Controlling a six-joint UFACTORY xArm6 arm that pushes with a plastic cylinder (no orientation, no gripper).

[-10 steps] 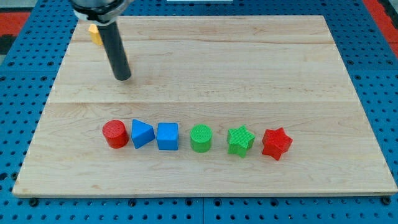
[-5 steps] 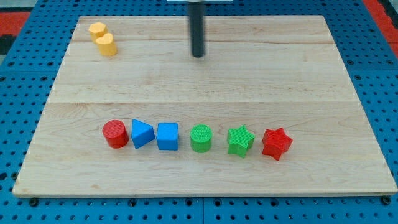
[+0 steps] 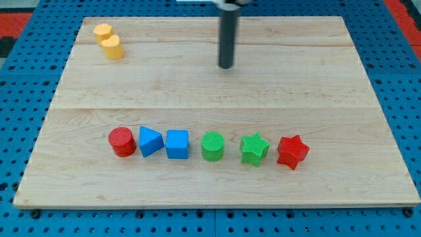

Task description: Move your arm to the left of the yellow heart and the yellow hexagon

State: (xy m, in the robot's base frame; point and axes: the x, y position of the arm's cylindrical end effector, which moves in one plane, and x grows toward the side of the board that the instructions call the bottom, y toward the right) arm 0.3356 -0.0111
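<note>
Right of yellow blocks [image 3: 108,39], my tip [image 3: 226,66]

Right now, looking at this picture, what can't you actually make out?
1. The arm above the rod: cut off by the camera view's top edge; only the rod down to my tip shows.
2. The two yellow blocks at the board's top left: too small and pressed together to tell which is the heart and which the hexagon.
</note>
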